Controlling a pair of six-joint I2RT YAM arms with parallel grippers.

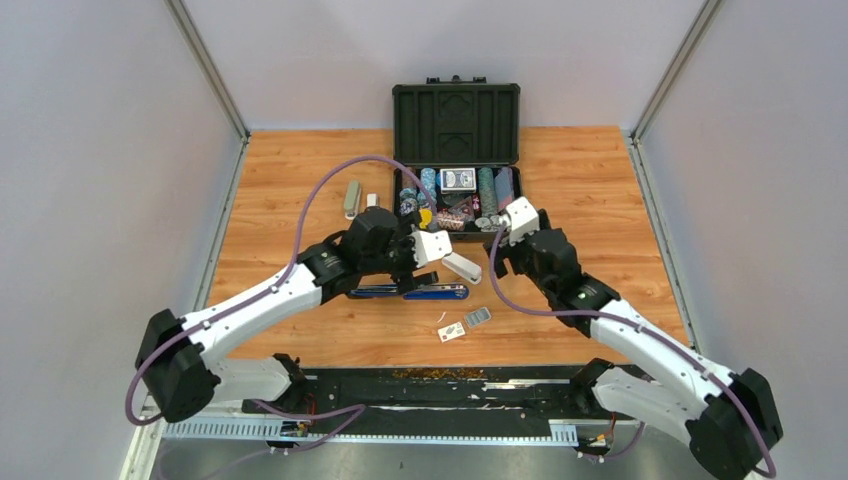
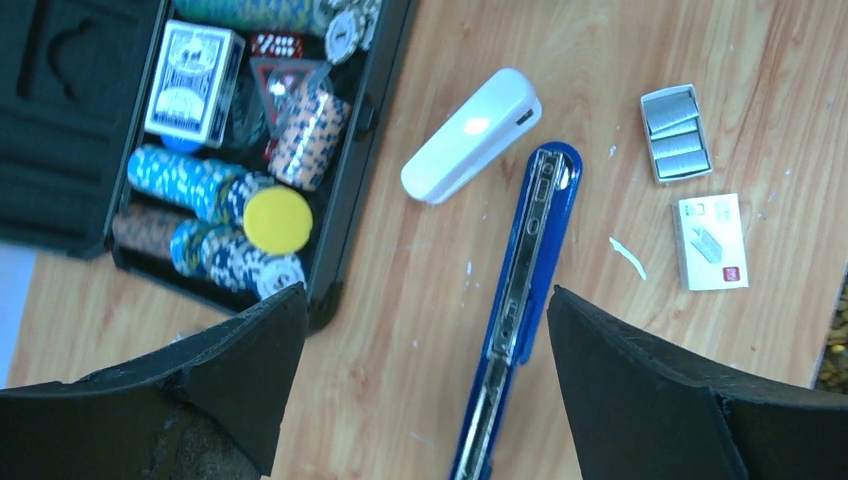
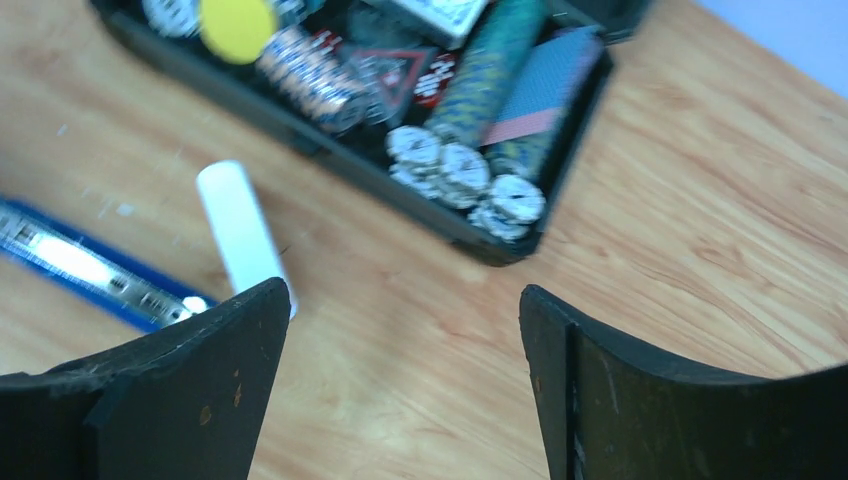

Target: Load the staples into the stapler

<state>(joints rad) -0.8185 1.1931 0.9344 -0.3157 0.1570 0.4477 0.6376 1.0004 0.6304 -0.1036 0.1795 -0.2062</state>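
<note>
The blue stapler [image 1: 410, 292] lies opened flat on the wooden table, its silver rail facing up [image 2: 525, 290]. The staples [image 1: 478, 317] lie right of it, in a small open white tray on the table; in the left wrist view they [image 2: 676, 133] show as a grey ribbed block. My left gripper [image 1: 402, 268] hovers open above the stapler's middle, and the stapler lies between the fingertips, nearer the right one [image 2: 425, 330]. My right gripper [image 1: 502, 262] is open and empty over bare wood right of the stapler [image 3: 405, 300]. The stapler's end shows at the left of the right wrist view [image 3: 90, 270].
A white stapler [image 1: 462, 268] lies just behind the blue one's right end. A small white box with a red mark [image 1: 452, 330] lies beside the staples. An open black case [image 1: 457, 110] of poker chips and cards stands behind. A grey-olive stapler [image 1: 352, 198] lies at the back left.
</note>
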